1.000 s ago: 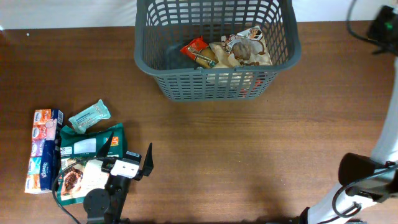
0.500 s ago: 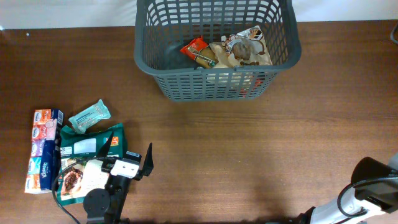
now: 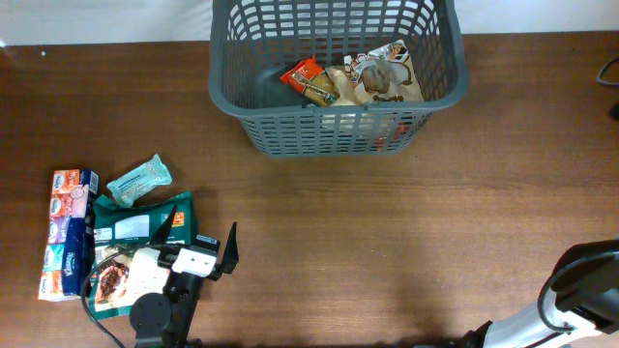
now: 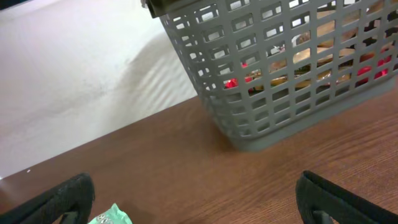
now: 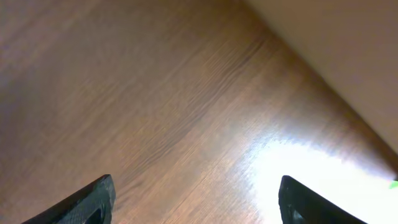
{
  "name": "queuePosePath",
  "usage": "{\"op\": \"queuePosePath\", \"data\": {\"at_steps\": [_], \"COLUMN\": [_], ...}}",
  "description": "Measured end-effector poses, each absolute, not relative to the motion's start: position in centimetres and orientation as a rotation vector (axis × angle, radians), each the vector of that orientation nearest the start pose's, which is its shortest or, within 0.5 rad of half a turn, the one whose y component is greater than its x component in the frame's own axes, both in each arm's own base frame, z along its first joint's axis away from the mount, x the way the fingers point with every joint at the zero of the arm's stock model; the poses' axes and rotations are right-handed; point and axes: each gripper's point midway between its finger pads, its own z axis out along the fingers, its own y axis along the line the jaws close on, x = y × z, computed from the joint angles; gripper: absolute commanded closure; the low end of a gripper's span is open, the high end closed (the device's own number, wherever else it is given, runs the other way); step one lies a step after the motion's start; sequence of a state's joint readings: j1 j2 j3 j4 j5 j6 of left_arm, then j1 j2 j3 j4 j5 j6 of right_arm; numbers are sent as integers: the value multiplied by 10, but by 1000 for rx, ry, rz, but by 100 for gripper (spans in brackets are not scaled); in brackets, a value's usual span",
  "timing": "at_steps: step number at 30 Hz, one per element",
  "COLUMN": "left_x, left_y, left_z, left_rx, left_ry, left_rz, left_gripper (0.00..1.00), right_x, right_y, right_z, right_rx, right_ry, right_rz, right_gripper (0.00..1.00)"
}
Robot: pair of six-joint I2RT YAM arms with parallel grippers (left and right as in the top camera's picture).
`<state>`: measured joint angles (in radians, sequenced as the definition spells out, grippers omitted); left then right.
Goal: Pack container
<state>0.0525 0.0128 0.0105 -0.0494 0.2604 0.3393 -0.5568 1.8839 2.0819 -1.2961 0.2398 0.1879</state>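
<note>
The basket (image 3: 334, 135) sits at the top centre of the overhead view, standing upright on the counter (image 3: 387, 232) with its open mouth facing up. Its long axis runs left to right across the frame, and its far rim is cut off by the top edge. Inside, toward the right half, lie a red packet (image 3: 305, 77) and a tan packet (image 3: 382, 77), touching each other. In the left wrist view the basket (image 4: 273, 93) fills the upper right, one rounded corner turned toward the camera, with red and tan showing through the slots.

The left tool (image 3: 198, 237) is at the lower left of the overhead view, its fingers spread wide with nothing between them. It sits over a green bag (image 3: 135, 220); I can't quite tell whether it touches it. Beside the bag are a tissue pack (image 3: 68, 232) at the far left and a teal packet (image 3: 138, 181) just above.

The right tool (image 5: 202, 202) shows only in its own wrist view, fingers wide apart, gripping nothing, over bare wood with a bright glare at the lower right.
</note>
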Motion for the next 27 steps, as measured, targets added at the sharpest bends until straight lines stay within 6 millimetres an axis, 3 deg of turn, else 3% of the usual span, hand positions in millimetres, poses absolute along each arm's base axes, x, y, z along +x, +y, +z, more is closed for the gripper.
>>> {"op": "queuePosePath", "data": {"at_steps": [5,8,27], "left_x": [243,243,243], "left_y": [-31,-31,-32], "left_z": [164,164,164], "left_rx": [428,428,428], "left_ry": [1564,1564,1564], "left_rz": [91,91,91], "left_gripper": [1,1,1], "right_x": [352,353,354], "right_y": [-263,-263,-263], "right_z": [239,238,238], "right_rx": [1053,1053,1054], "right_ry": [2514,2511,2506], "right_rz": [-405,-401,-399], "right_gripper": [12,1,1]}}
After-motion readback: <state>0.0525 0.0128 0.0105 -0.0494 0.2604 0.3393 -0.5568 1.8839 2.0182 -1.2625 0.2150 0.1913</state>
